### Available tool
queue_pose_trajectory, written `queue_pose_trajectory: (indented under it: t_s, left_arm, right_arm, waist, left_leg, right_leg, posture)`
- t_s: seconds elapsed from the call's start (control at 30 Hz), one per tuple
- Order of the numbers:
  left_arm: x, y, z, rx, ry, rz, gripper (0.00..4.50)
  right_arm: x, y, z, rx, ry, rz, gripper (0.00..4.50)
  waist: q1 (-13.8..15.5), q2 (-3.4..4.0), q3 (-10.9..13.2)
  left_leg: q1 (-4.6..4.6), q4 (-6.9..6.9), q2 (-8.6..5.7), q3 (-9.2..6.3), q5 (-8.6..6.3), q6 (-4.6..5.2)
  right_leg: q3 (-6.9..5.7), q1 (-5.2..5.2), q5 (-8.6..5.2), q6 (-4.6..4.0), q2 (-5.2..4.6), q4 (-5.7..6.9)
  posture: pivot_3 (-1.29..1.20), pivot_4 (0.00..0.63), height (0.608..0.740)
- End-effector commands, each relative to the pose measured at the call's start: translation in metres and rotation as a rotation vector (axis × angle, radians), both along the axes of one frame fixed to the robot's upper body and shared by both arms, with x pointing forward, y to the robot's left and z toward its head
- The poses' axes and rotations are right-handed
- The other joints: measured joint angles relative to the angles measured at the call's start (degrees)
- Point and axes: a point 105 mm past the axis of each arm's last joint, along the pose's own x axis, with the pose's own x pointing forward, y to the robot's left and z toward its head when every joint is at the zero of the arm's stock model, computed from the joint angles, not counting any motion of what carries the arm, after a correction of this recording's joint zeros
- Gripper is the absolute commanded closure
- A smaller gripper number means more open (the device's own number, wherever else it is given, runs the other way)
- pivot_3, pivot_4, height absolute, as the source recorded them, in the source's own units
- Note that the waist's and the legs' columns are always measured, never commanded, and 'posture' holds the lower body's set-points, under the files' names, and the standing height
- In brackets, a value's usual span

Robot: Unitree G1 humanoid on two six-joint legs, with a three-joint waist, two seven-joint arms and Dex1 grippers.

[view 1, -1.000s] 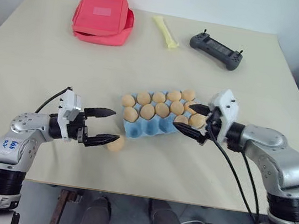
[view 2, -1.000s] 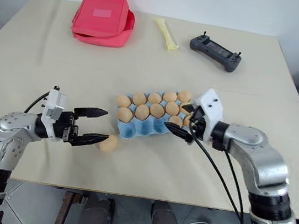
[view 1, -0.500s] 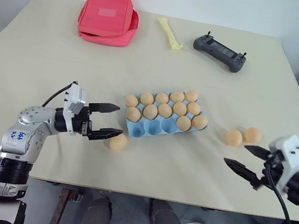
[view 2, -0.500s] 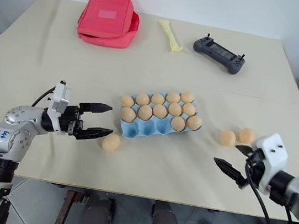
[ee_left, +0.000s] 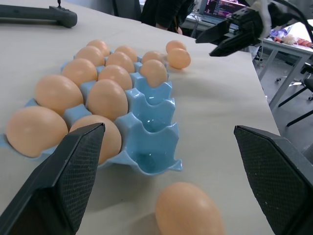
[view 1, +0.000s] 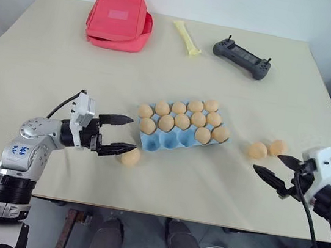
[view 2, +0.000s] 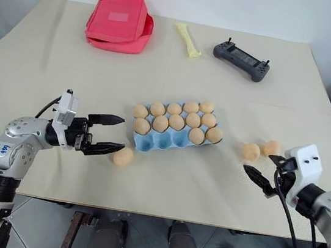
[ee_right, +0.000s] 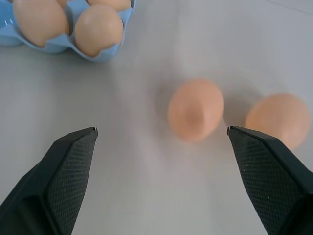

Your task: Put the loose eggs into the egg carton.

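carton: light blue egg carton [view 1: 179, 139] mid-table, 3 rows of cups. Back 2 rows full, 5 eggs each; front row (robot side) has 2 eggs at its R end, other 3 cups bare → 12 in.
loose eggs: 3 left on table. One [view 1: 130, 156] just off carton's front-L corner; pair to the R, well apart from carton: nearer egg [view 1: 257, 150] and farther egg [view 1: 278, 148], close beside each other.
L gripper: left gripper [view 1: 124, 135] fingers spread wide, nothing held; lower finger tip right by the L egg, can't tell if touching.
R gripper: right gripper [view 1: 274, 168] fingers wide apart, empty, near the pair on robot's side, aimed at nearer egg [ee_right: 195, 109].
progress: judged approx. 3/4+ done; 3 eggs vs 3 free cups, so room for all.
rest: red fabric pouch [view 1: 118, 20], yellow strip [view 1: 185, 36], dark handheld controller [view 1: 240, 57] at far edge, not in the way.
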Motion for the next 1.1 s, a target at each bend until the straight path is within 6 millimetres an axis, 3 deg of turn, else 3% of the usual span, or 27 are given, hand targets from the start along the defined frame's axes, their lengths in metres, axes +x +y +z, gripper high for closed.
queue_pose_trajectory:
  t_s: [0.03, 0.33, 0.77, 0.9, 1.07, 1.1]
  left_arm:
    - [-0.004, -0.002, 0.009, 0.003, -0.046, -0.01, 0.0]
    - [-0.006, 0.001, 0.01, 0.003, -0.051, 0.021, 0.0]
    - [-0.006, 0.001, 0.011, 0.0, -0.059, 0.038, 0.0]
    - [-0.007, 0.001, 0.012, -0.002, -0.059, 0.042, 0.0]
    - [-0.008, 0.003, 0.011, 0.0, -0.058, 0.05, 0.0]
    - [-0.008, 0.004, 0.011, 0.0, -0.058, 0.052, 0.0]
  right_arm:
    - [0.016, 0.001, 0.003, -0.01, -0.049, -0.013, 0.05]
    - [0.045, 0.006, -0.008, -0.024, -0.062, -0.002, 0.05]
    - [0.054, 0.017, -0.019, -0.009, -0.037, 0.041, 0.05]
    - [0.048, 0.029, -0.012, 0.01, -0.041, 0.082, 0.94]
    - [0.041, 0.043, -0.006, 0.01, -0.04, 0.138, 2.78]
    - [0.039, 0.047, -0.003, 0.009, -0.047, 0.152, 2.97]
  waist:
    - [0.0, 0.0, 0.0]
    - [0.03, 0.01, 0.0]
    - [-0.05, 0.01, 0.0]
    - [-0.06, 0.01, 0.01]
    - [-0.02, 0.01, 0.01]
    - [-0.01, 0.01, 0.0]
  left_leg:
    - [0.0, -0.01, 0.0, 0.0, 0.0, 0.0]
    - [0.0, -0.14, 0.0, 0.0, 0.0, 0.0]
    - [0.01, -0.15, 0.0, 0.0, 0.0, 0.0]
    - [0.01, -0.16, 0.0, 0.0, -0.01, 0.0]
    - [0.01, -0.16, 0.0, -0.01, -0.01, 0.0]
    - [0.01, -0.16, 0.0, -0.01, -0.01, -0.01]
  right_leg:
    - [0.0, -0.01, 0.02, 0.03, 0.0, 0.0]
    - [-0.02, -0.04, 0.24, 0.45, 0.0, 0.01]
    - [-0.03, -0.05, 0.24, 0.45, 0.0, 0.04]
    - [-0.02, -0.06, 0.24, 0.46, 0.0, 0.05]
    - [-0.03, -0.06, 0.25, 0.47, 0.0, 0.06]
    - [-0.03, -0.06, 0.25, 0.47, 0.0, 0.06]
  posture:
    - [0.0, 0.15, 0.74]
    - [0.0, 0.15, 0.74]
    - [0.0, 0.15, 0.74]
    - [0.0, 0.15, 0.74]
    - [0.0, 0.15, 0.74]
    - [0.0, 0.15, 0.74]
